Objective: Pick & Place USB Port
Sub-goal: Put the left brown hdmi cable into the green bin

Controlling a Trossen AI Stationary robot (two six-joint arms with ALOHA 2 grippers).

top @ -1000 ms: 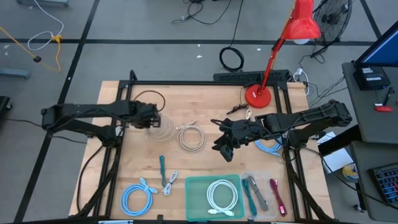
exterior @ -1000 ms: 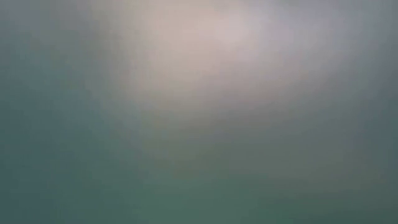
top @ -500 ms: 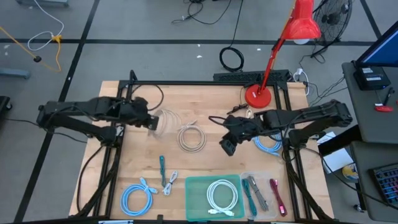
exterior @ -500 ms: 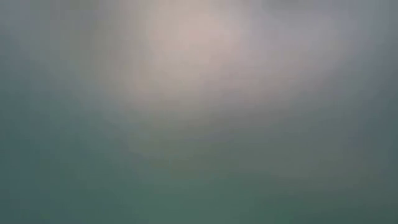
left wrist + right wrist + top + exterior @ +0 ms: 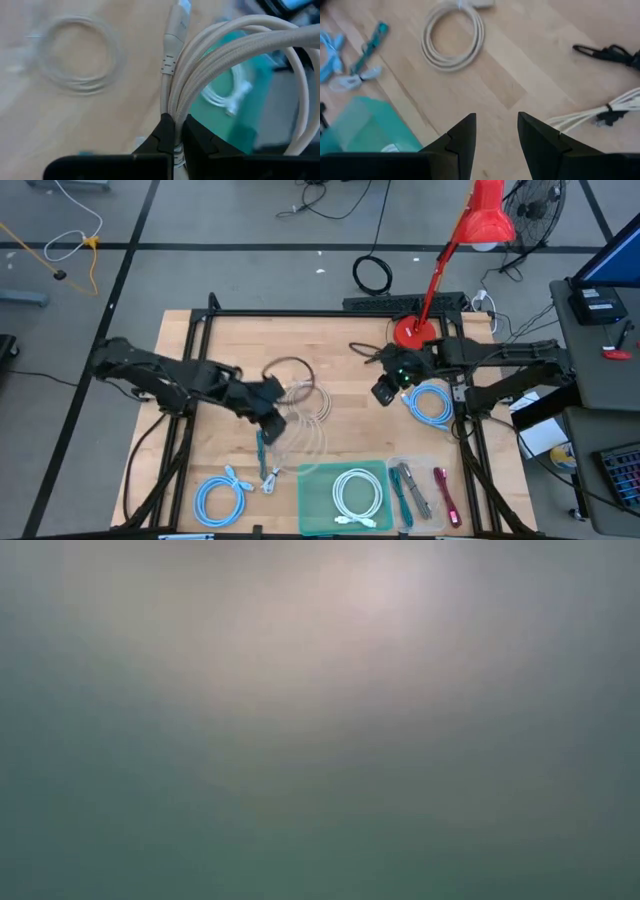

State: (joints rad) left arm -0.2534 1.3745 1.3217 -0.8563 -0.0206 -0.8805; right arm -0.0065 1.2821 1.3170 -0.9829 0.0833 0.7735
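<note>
Over mid-table, left gripper (image 5: 174,131) clamped on a beige cable coil (image 5: 235,45), carried above the wood toward the green tray (image 5: 318,480). Risk, as judged: thin pinch on a few strands only, so loose loops could slip, sag, and snag the white coil (image 5: 308,402) lying below, or spill outside the tray. Coil held right between the fingertips, fanning forward beyond them, tray ahead. Right gripper (image 5: 496,131) parted and empty, back near the lamp base (image 5: 413,334), beside the blue cable (image 5: 432,404).
</note>
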